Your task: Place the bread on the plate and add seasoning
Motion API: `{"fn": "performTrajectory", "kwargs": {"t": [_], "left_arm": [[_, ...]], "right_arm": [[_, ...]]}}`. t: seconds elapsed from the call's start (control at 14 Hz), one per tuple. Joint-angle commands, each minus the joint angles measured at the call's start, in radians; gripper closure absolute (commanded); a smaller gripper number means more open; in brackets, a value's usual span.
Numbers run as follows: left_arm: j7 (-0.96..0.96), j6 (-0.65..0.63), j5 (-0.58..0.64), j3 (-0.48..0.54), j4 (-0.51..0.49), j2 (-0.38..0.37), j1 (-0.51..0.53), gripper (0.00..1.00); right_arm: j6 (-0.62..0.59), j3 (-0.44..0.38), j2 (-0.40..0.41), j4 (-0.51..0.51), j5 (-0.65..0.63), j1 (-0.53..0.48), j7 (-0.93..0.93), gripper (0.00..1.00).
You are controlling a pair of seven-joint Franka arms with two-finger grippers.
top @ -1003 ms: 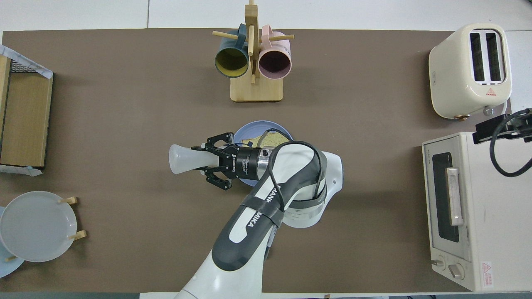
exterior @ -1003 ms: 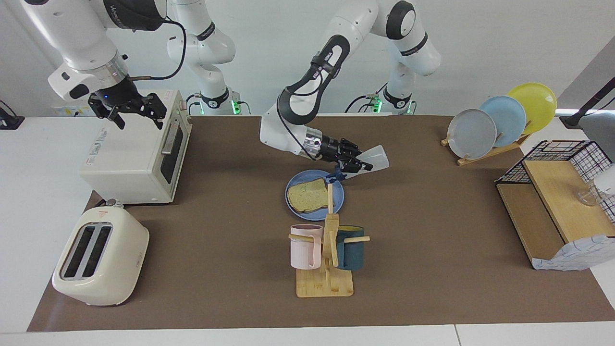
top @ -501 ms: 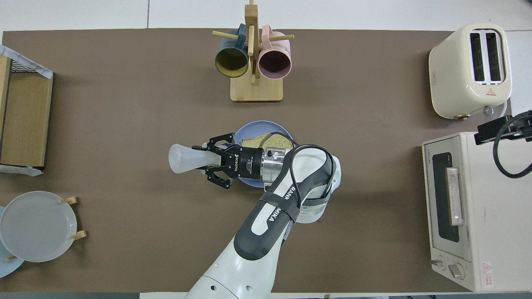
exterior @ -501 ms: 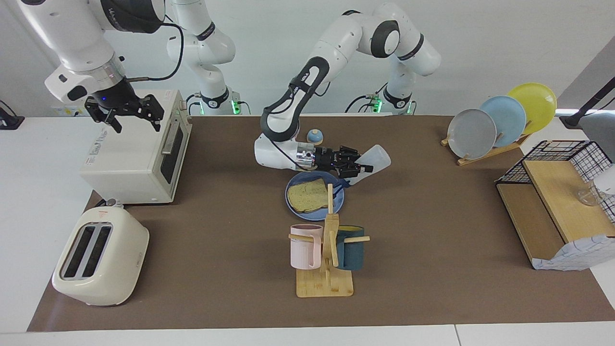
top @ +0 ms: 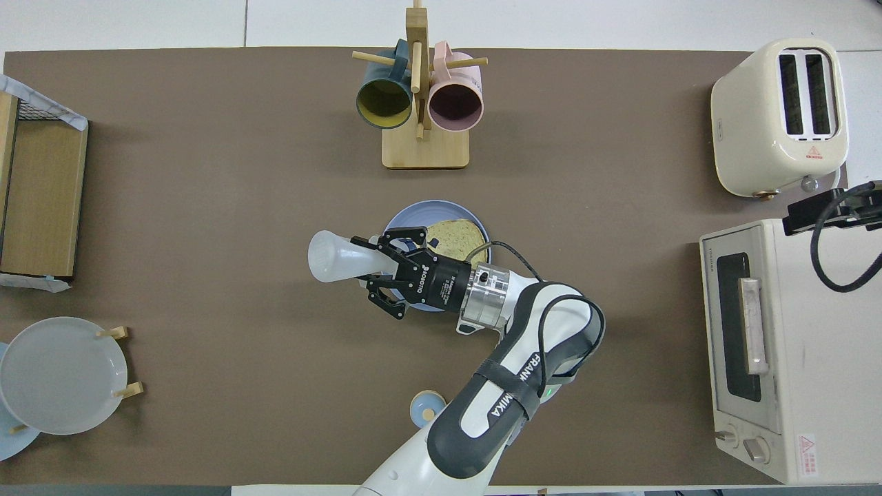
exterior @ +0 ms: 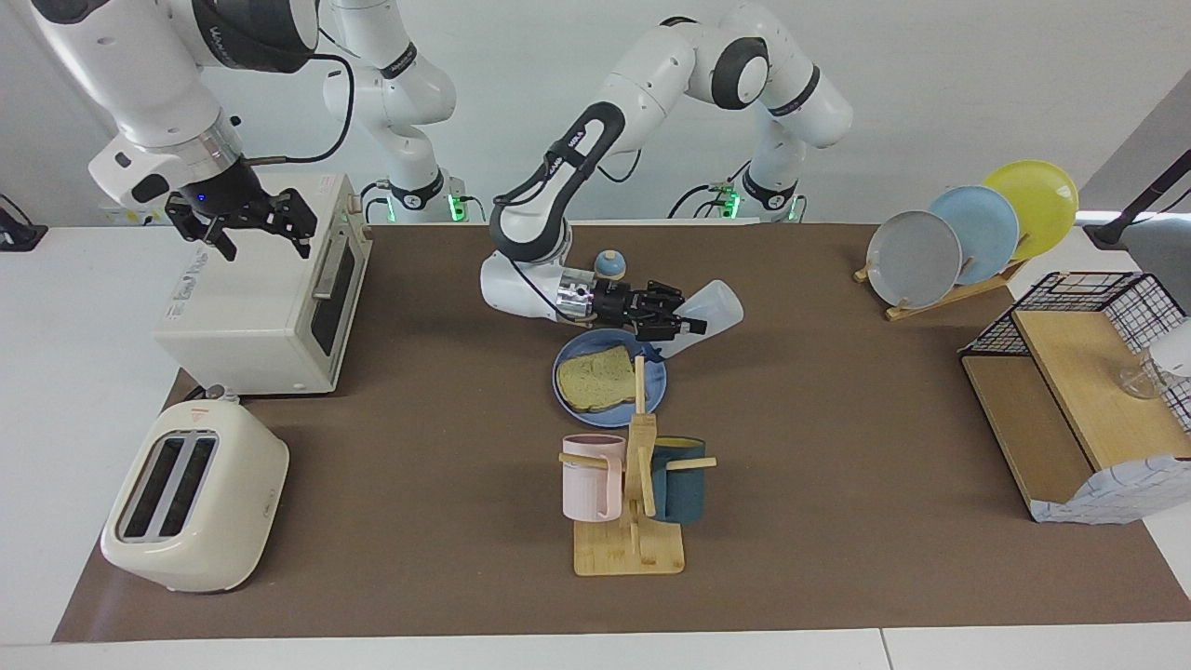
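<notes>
The bread (exterior: 595,379) lies flat on the blue plate (exterior: 568,403), which rests on the brown worktop (exterior: 837,484) about midway between the two ends, nearer to the robots than the wooden mug stand (exterior: 631,521) with its pink mug (exterior: 591,476) and dark teal mug (exterior: 679,479). The left arm reaches in low across the worktop, and the left gripper (exterior: 687,325) is clenched around the neck of the seasoning (exterior: 707,314), holding the bottle tipped over on a slant so that its dark cap points down toward the plate's edge and its translucent body angles up and out toward the left arm's end of the worktop. From overhead the left gripper (top: 377,265) covers the rim of the plate (top: 441,209), with the seasoning (top: 337,256) jutting past the rim and the bread (top: 455,234) partly showing beside the wrist. A small blue-domed bell (exterior: 609,264) stands on the worktop nearer to the robots than the plate. The right arm waits, its right gripper (exterior: 265,237) released with the fingers spread wide, hanging over the cream toaster oven (exterior: 251,307) at the right arm's end. A cream pop-up toaster (exterior: 191,498) stands farther from the robots than that oven, and a rack of upright plates (exterior: 968,233) and a wire basket shelf (exterior: 1079,372) sit at the left arm's end
</notes>
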Motion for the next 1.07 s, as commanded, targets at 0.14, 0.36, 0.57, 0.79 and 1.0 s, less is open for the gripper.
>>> {"fn": "performTrajectory", "kwargs": {"t": [0.14, 0.36, 0.57, 0.79, 1.0], "left_arm": [[0.01, 0.117, 0.073, 0.023, -0.099, -0.038, 0.034, 1.0], [0.01, 0.142, 0.121, 0.023, -0.113, -0.04, 0.062, 1.0], [0.01, 0.127, 0.119, 0.021, -0.114, -0.046, 0.041, 1.0], [0.012, 0.094, 0.101, 0.018, -0.12, -0.057, -0.024, 1.0], [0.012, 0.091, 0.093, 0.02, -0.12, -0.058, -0.032, 1.0]], "right_arm": [[0.01, 0.007, -0.02, -0.023, -0.002, -0.008, 0.0, 0.0], [0.01, 0.007, -0.02, -0.022, -0.002, -0.008, -0.005, 0.0], [0.011, 0.007, -0.018, -0.019, 0.0, -0.009, -0.006, 0.0], [0.019, 0.007, -0.017, -0.019, 0.0, -0.009, -0.006, 0.0], [0.019, 0.007, -0.017, -0.017, 0.0, -0.006, -0.005, 0.0]]}}
